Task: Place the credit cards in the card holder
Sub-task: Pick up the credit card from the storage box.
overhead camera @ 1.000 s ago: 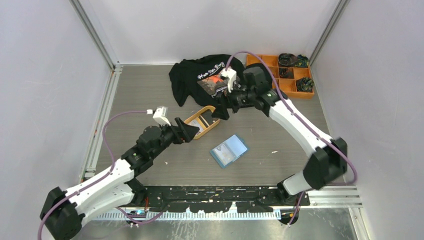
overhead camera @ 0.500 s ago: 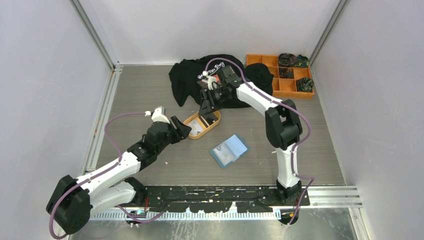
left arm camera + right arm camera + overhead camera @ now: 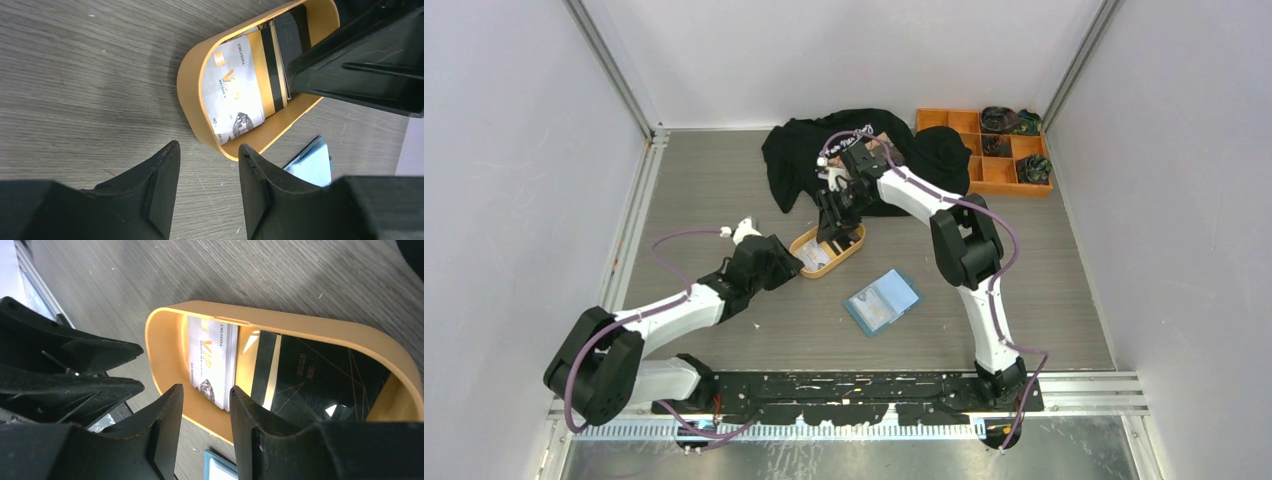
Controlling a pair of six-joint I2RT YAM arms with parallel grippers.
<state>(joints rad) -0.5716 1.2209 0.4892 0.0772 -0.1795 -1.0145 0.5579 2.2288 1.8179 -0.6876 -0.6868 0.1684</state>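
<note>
Cards [image 3: 232,95] lie in orange tray [image 3: 187,90] between half-open, empty left gripper [image 3: 207,150] and right gripper [image 3: 206,390].

Grey wood-grain tabletop [image 3: 714,190], plain pale walls [image 3: 844,50]

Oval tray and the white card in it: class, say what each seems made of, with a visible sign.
The oval tray looks like moulded plastic, matte orange-tan: even colour, smooth thin wall. The white card is probably smooth plastic: flat, printed lettering.
</note>
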